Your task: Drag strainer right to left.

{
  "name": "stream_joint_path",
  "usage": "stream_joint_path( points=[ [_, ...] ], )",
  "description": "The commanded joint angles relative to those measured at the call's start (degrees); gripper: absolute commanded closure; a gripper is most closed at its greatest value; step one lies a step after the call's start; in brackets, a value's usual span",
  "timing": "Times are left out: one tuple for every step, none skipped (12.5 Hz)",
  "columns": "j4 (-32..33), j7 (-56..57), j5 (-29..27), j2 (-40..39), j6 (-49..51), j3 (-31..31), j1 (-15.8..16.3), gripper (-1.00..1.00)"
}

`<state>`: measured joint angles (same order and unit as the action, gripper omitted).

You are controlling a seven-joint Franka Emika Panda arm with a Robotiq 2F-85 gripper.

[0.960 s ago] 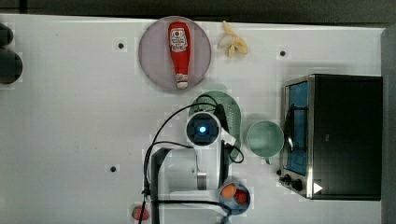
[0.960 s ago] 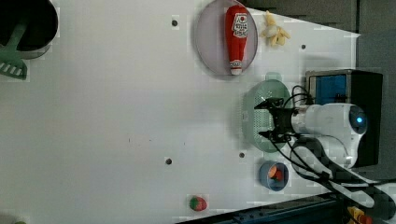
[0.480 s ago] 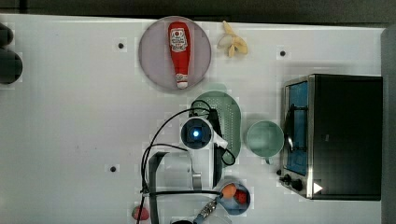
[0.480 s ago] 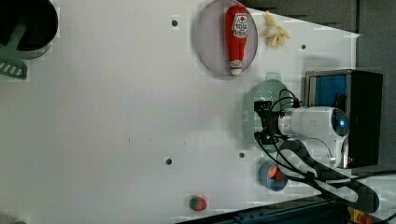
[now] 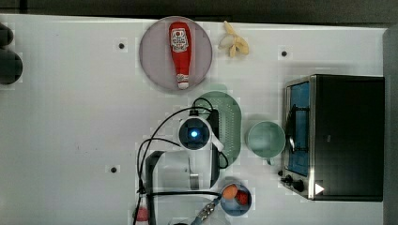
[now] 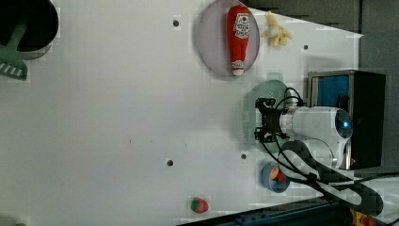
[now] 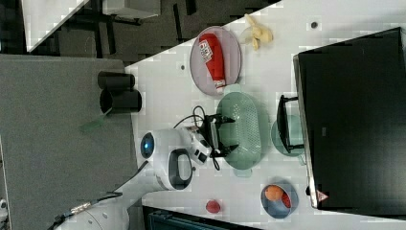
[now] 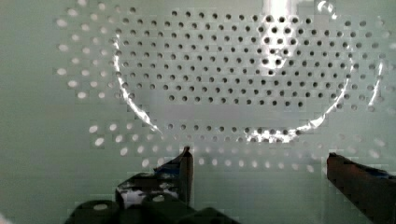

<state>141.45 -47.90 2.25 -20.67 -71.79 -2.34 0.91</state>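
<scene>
Reaching lower than a second before, the hand (image 8: 259, 161), fingers spread wide and holding nothing, hovered inside the strainer (image 8: 224, 79), which had not yet been dragged across the tabletop (image 5: 70, 117).

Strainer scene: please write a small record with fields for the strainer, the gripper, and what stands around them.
strainer: pale green, flat on the white table
gripper: open, above the strainer's inside, holding nothing
cup: green, at the top view's right of the strainer
oven: black, beyond the cup
plate: holds a ketchup bottle
</scene>
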Motion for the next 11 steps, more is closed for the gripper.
stream_joint_path(
  points=[
    [-1.14,-4.92,-0.01,0.42,0.87,-3.0,2.47,-1.0],
    [-1.1,-6.48,-0.33,0.36,0.91,-3.64,2.87,-1.0],
    [-1.15,-7.72,-0.72,0.24,0.89,-4.34,3.4,-1.0],
    [-1.24,-8.64,-0.95,0.1,0.9,-5.11,4.04,-1.0],
    [-1.5,-9.77,-1.02,-0.11,0.95,-5.85,4.69,-1.0],
    [-1.86,-11.51,-1.15,-0.32,0.97,-6.49,5.4,-1.0],
    [-2.21,-13.37,-1.22,-0.5,1.0,-7.03,6.18,-1.0],
    [-2.56,-15.41,-1.27,-0.79,1.15,-7.43,7.03,-1.0],
    [-3.1,-16.77,-1.28,-1.19,1.12,-7.81,7.9,-1.0],
    [-3.85,-17.91,-1.32,-1.68,1.16,-8.07,8.89,-1.0],
    [-4.62,-18.83,-1.63,-2.28,1.34,-8.31,9.83,-1.0]
  ],
)
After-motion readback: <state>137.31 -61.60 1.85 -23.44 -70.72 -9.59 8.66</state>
